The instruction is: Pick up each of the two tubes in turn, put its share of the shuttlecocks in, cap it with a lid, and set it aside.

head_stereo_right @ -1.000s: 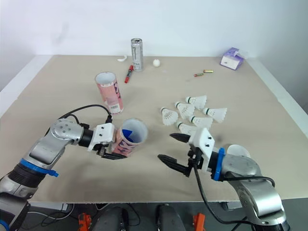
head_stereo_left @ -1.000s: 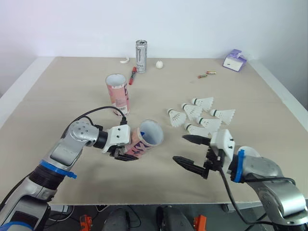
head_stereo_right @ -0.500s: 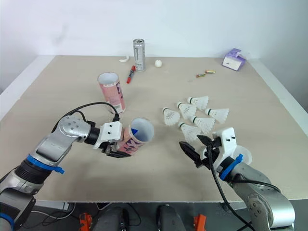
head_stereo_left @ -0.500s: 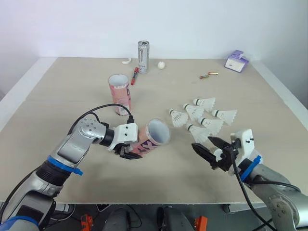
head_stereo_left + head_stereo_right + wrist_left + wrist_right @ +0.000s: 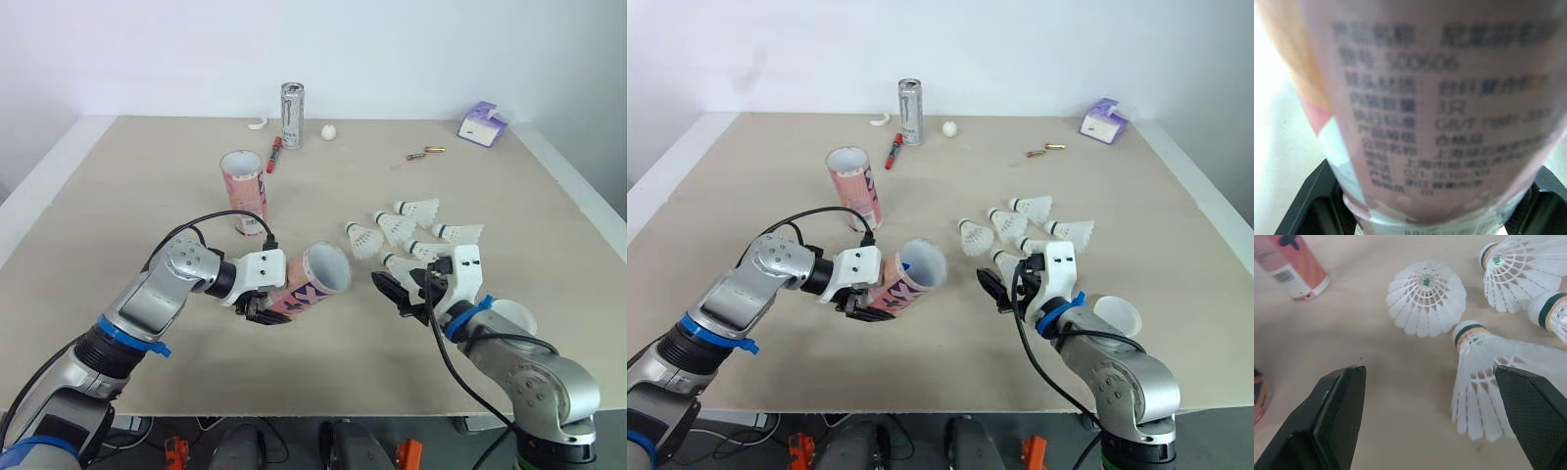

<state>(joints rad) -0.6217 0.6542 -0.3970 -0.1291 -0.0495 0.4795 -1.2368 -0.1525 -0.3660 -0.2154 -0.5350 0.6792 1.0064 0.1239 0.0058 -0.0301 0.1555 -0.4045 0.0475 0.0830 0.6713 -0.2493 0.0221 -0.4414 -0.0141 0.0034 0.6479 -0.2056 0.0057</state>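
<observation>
My left gripper (image 5: 257, 302) is shut on a pink tube (image 5: 309, 281), which it holds tilted just above the table with the open mouth facing right. The left wrist view has the tube's label (image 5: 1440, 112) between the fingers. A second pink tube (image 5: 242, 191) stands upright farther back. Several white shuttlecocks (image 5: 411, 230) lie in a cluster right of centre. My right gripper (image 5: 402, 286) is open and low at the near edge of the cluster. In the right wrist view the nearest shuttlecock (image 5: 1484, 367) lies just inside one finger (image 5: 1537, 411). A white lid (image 5: 1115, 316) lies by the right arm.
At the back of the table stand a silver can (image 5: 291, 115), a red marker (image 5: 272, 154), a white ball (image 5: 326, 131) and a small white curved piece (image 5: 257, 123). Two batteries (image 5: 424, 153) and a purple box (image 5: 479, 123) lie at the back right.
My right gripper has turned and come down to the near side of the shuttlecock cluster, still open. The left gripper has carried the tube slightly right.
</observation>
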